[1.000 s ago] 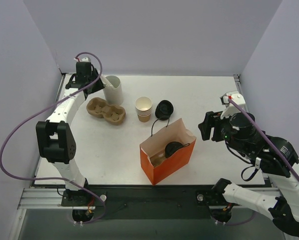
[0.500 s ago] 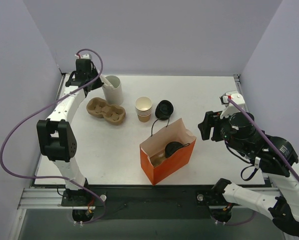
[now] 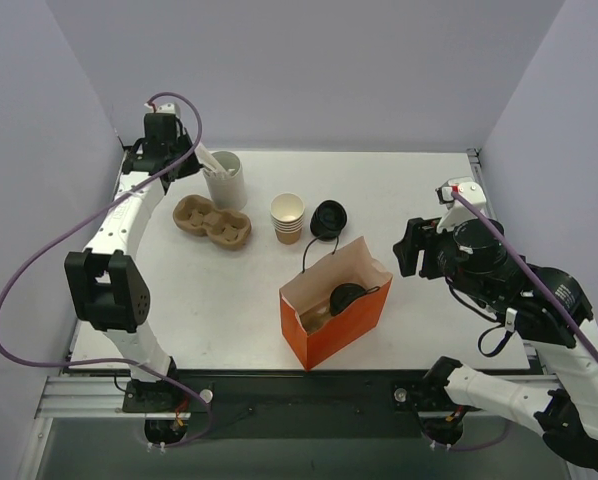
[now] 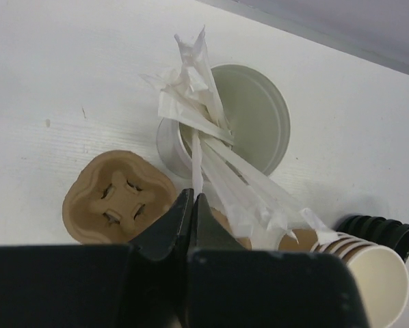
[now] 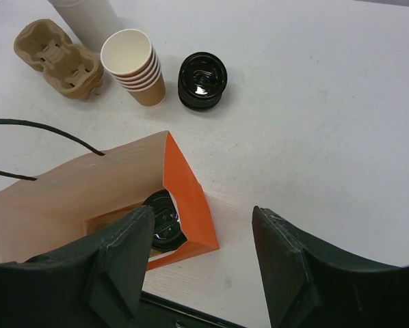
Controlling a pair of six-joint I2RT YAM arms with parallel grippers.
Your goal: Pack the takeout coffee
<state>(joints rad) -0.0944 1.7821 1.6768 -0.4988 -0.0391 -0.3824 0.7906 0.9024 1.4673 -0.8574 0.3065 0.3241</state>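
- Tan-brown paper takeout coffee with a round black plastic lid [image 3: 347,297] sits inside the orange paper bag [image 3: 331,325], toward its right end. Only the lid and a sliver of cup show.
- Upright, mouth open, the bag stands near the front edge of the white table [image 3: 429,190]. A thin black cord handle loops off its far rim.
- Just right of the bag hovers the right gripper [image 3: 407,250], fingers spread wide with nothing between them. Bare tabletop lies right of it and beyond.
- Behind the bag: pile of black plastic lids [image 3: 328,217] and stack of lidless tan paper cups [image 3: 288,217], a narrow gap between them.
- Left of the stack: tan pulp cup carrier [image 3: 212,220], just beside the white cylindrical holder [image 3: 229,185] at the far-left corner.
- Over that holder the left gripper [image 4: 193,199] is pinched closed on one white paper-wrapped straw [image 4: 197,160]; the straw's far end lies in the holder among other wrapped straws.
- Hidden: the carrier's right part behind straws and fingers in the left wrist view, and the bag's floor in shadow.
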